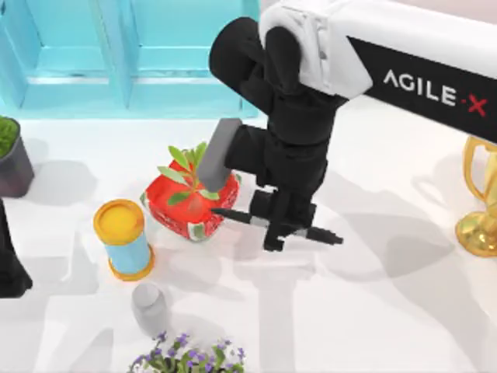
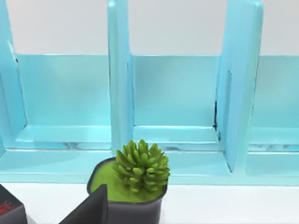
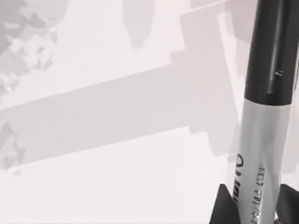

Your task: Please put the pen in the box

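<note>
The right gripper (image 1: 278, 225) is clamped on the pen (image 1: 322, 233); its fingers hold the grey middle, and the pen's long axis lies crosswise between them, one black end toward the red pot (image 1: 175, 210), the other pointing away. It seems lifted above the white table (image 1: 373, 311). The blue box (image 1: 78, 70) lies beyond the claw, past the red pot, so the carry must go that way. The left arm (image 1: 9, 264) is parked far to the side.
</note>
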